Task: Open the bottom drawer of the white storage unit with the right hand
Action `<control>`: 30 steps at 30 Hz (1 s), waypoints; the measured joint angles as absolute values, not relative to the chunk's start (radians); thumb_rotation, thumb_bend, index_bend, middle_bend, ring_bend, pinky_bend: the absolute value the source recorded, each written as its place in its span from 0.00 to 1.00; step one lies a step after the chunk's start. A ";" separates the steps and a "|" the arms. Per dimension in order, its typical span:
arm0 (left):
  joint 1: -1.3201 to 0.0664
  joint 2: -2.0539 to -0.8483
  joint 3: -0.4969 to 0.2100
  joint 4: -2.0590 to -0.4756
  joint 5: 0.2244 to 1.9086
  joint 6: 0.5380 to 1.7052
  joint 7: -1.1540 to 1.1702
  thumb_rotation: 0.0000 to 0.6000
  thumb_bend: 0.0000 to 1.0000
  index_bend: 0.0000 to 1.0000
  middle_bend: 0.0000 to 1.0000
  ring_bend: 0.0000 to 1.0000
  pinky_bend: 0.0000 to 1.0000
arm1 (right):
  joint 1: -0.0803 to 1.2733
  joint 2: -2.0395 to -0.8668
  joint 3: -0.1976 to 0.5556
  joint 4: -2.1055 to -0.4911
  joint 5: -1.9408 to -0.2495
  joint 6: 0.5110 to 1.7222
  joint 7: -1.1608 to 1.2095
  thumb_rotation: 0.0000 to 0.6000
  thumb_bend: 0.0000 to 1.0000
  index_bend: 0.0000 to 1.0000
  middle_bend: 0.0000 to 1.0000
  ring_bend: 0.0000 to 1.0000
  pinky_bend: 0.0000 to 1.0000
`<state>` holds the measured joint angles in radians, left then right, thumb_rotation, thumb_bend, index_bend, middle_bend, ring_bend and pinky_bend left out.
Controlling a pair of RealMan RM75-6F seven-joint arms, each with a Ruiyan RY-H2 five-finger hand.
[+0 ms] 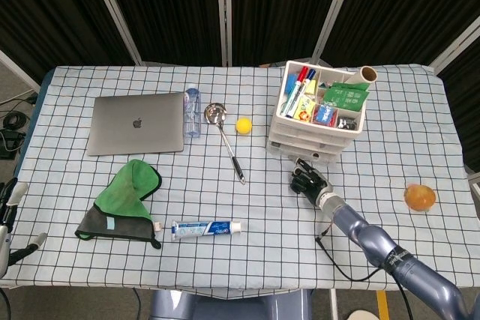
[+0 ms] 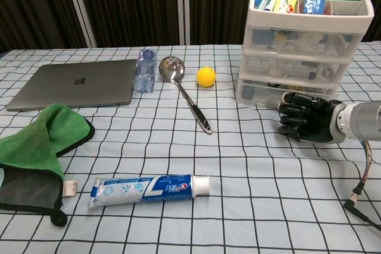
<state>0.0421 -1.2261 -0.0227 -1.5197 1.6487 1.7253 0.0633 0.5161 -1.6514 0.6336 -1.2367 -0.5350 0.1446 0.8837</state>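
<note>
The white storage unit (image 1: 319, 119) (image 2: 303, 40) stands at the back right of the table, slightly turned, its top tray full of markers and packets. Its bottom drawer (image 1: 306, 151) (image 2: 259, 94) faces me. My right hand (image 1: 310, 180) (image 2: 306, 118) is right in front of that drawer, fingers curled and hooked on its front edge. I cannot tell how far the drawer stands out from the unit. Only part of my left hand (image 1: 6, 222) shows, at the left edge of the head view beside the table, its fingers apart and holding nothing.
A laptop (image 1: 136, 123), a water bottle (image 1: 192, 110), a ladle (image 1: 223, 139) and a yellow ball (image 1: 243, 125) lie left of the unit. A green cloth (image 1: 127, 198) and a toothpaste tube (image 1: 205, 227) are near the front edge. A fruit (image 1: 419, 197) lies at the right.
</note>
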 measured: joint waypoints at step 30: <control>0.052 -1.229 -0.008 -1.530 1.683 1.748 0.084 1.00 0.00 0.00 0.00 0.00 0.00 | 0.336 -1.599 0.645 -1.444 -0.660 0.039 0.787 1.00 0.61 0.26 0.98 0.98 0.88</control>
<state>0.0523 -1.2287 -0.0083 -1.5304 1.6831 1.7476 0.0843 0.3355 -1.5986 0.6454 -1.4441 -0.6601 0.0389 0.7872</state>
